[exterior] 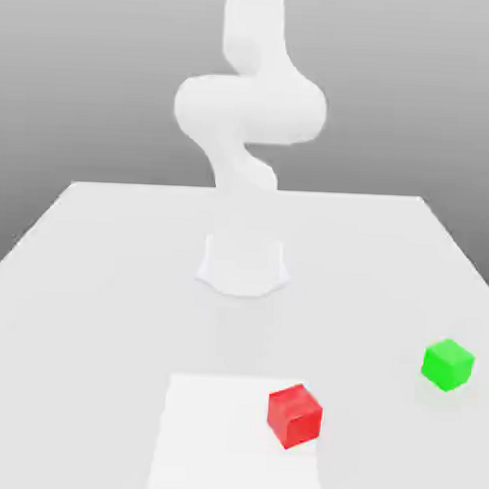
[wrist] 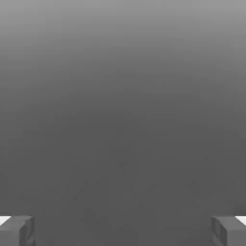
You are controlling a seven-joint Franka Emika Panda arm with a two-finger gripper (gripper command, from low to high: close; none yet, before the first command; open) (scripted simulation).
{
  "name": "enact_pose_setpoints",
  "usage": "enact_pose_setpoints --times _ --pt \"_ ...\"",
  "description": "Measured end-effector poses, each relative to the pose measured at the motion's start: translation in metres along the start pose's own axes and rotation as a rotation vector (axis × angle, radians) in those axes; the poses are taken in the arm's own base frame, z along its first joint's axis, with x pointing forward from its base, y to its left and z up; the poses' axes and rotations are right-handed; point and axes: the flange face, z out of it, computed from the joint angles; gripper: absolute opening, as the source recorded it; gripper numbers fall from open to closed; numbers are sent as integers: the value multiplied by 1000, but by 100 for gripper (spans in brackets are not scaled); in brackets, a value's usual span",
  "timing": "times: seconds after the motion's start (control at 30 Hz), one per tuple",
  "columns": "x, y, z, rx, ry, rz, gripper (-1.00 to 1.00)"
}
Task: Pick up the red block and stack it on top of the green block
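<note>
Apart, the two blocks sit on the table [exterior: 103, 362] before the white arm [exterior: 250, 109].
Taking the red block [exterior: 294, 417] as landmark: it sits on the right edge of the pale square [exterior: 235, 438], in the exterior view, turned at an angle; the green block [exterior: 447, 364] lies well apart from it, toward the exterior view's right and a little farther back, and the arm's base [exterior: 244, 264] stands behind it, toward the exterior view's left. The gripper [wrist: 123, 231] is spread wide, with nothing between its fingertips.
</note>
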Motion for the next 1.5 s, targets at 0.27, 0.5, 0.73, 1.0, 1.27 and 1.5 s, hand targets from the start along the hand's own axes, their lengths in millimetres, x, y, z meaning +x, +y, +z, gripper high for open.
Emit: enact_pose_setpoints --times 0.27,0.5,0.73,1.0,1.27,1.5 --pt "-69 26 180 -160 -232 -162 0" --pt "-162 83 294 -282 -439 -303 0" --pt "-253 152 362 -371 -610 -416 0" --pt "-279 177 399 -375 -616 -418 -100" --pt "-262 161 373 -375 -616 -419 -100" --pt "-354 69 314 -236 -702 -826 -100"
